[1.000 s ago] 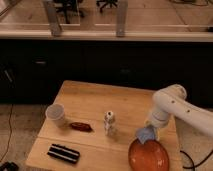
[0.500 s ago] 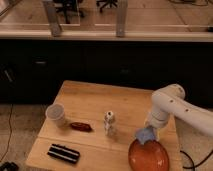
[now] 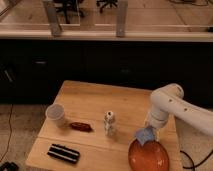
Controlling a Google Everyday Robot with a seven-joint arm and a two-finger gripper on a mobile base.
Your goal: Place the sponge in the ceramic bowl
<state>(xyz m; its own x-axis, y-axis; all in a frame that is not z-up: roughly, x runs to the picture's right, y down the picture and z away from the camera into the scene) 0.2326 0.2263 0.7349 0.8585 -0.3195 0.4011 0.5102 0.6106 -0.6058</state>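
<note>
camera view | step: your gripper (image 3: pixel 150 129) is clenched on the sponge (image 3: pixel 145 135) over the far rim of the ceramic bowl (image 3: pixel 149 159); bring it over the bowl's middle and go low before letting go, so it clears the rim | sponge: small pale-blue soft pad, hanging tilted, just above the orange-brown glaze

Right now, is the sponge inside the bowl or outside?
Outside. The sponge is held by the gripper at the arm's end, at the bowl's far rim, not lying inside it.
</note>
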